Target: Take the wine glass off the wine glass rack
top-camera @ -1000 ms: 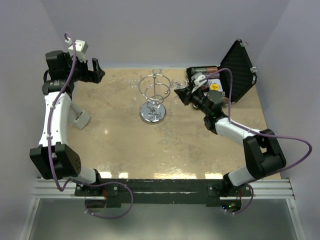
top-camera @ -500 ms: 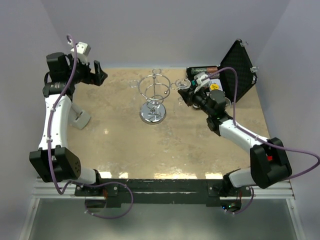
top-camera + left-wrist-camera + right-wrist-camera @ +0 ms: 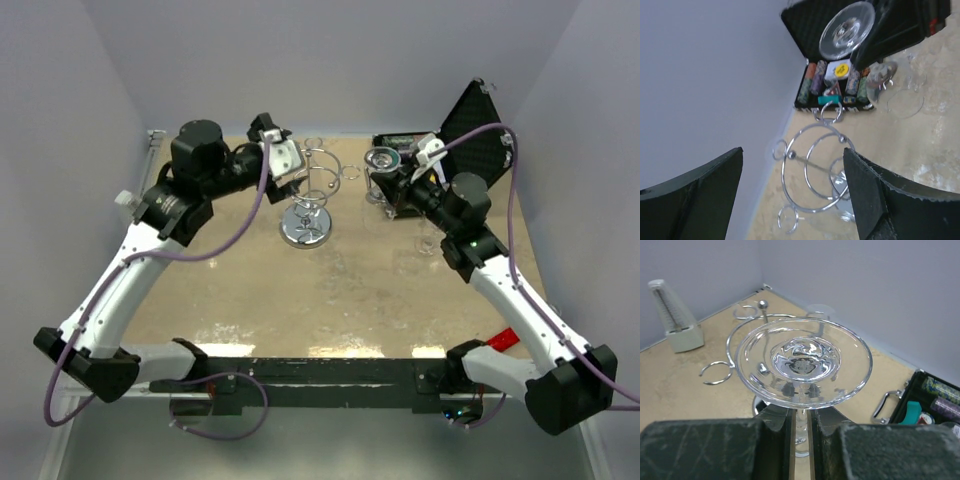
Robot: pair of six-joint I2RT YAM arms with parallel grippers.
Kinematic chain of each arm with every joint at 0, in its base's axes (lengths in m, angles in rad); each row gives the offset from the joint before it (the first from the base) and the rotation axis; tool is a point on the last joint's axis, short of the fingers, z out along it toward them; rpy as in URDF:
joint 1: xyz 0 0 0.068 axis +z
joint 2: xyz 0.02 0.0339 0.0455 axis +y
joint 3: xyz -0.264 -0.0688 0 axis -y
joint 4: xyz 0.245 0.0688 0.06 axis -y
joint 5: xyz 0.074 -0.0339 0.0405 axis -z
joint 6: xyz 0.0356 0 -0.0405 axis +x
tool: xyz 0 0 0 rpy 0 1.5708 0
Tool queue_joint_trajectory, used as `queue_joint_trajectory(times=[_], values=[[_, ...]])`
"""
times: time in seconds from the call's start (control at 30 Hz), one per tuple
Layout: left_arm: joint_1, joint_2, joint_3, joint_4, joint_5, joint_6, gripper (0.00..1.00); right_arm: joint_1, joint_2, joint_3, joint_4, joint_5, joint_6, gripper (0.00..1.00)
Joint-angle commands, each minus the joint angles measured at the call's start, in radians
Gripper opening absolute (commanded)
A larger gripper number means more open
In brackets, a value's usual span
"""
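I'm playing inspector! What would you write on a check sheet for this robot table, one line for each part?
Surface: beige stone-look tabletop, with shiny glare patches; no spills seen.
Job's things: chrome wine glass rack stands upright mid-table; wine glass is held foot-up to the right of the rack, apart from it.
Clutter: open black case with cylinders inside, back right; white metronome to the left.
Grippers: left gripper open, near the rack's top ring; right gripper shut on the wine glass's stem.
Cables: a purple cable hangs loosely along each arm.
Surroundings: plain pale walls; nothing else seen.
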Motion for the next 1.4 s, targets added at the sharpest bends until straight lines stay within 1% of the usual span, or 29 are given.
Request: queue_joint_trajectory(times=[0.0,0.1,0.2,0.33,0.5,0.73,0.8,0.9,0.97,1.07,1.13,1.2,1.27,1.3,1.33,1.37], values=[[-0.168,-0.005,0.061,0.096,-0.069,0.252,0.82,-0.002,-0.043,0.078,-0.101,-0.153,-0.067,0.0],[-0.26,0.025,0.061,0.115,-0.108,0.349,0.71,-0.002,-0.029,0.101,-0.153,-0.182,-0.107,0.0],[-0.295,0.02,-0.005,0.186,-0.093,0.424,0.63,0.0,-0.026,0.121,-0.164,-0.237,-0.11,0.0],[-0.329,0.028,-0.034,0.198,-0.063,0.488,0.58,0.0,-0.031,0.13,-0.136,-0.248,-0.048,0.0],[-0.354,0.046,-0.044,0.189,-0.076,0.528,0.52,0.0,-0.029,0.141,-0.1,-0.282,0.023,0.0],[-0.361,0.074,-0.037,0.165,-0.086,0.574,0.5,0.0,-0.023,0.156,-0.075,-0.311,0.048,0.0],[-0.364,0.084,-0.04,0.169,-0.111,0.58,0.47,-0.002,-0.02,0.159,-0.073,-0.322,0.048,0.0],[-0.368,0.101,-0.05,0.192,-0.151,0.579,0.4,0.0,-0.02,0.159,-0.067,-0.331,0.049,0.0],[-0.368,0.103,-0.059,0.237,-0.163,0.564,0.35,0.0,-0.019,0.161,-0.073,-0.332,0.048,0.0],[-0.372,0.1,-0.076,0.275,-0.183,0.559,0.22,0.0,-0.014,0.164,-0.081,-0.339,0.048,0.0],[-0.374,0.095,-0.096,0.304,-0.201,0.567,0.16,0.0,-0.011,0.164,-0.08,-0.343,0.048,0.0],[-0.374,0.086,-0.12,0.341,-0.218,0.571,0.0,0.0,-0.006,0.164,-0.08,-0.345,0.046,0.0],[-0.374,0.077,-0.148,0.391,-0.237,0.553,0.0,0.0,-0.002,0.167,-0.081,-0.361,0.04,0.0],[-0.374,0.077,-0.148,0.407,-0.255,0.524,0.0,0.0,0.001,0.175,-0.089,-0.377,0.025,0.1],[-0.374,0.083,-0.134,0.407,-0.275,0.481,0.0,0.0,0.003,0.194,-0.134,-0.36,-0.006,0.24],[-0.374,0.09,-0.111,0.389,-0.299,0.423,0.0,0.0,0.001,0.223,-0.174,-0.348,-0.033,0.33]])
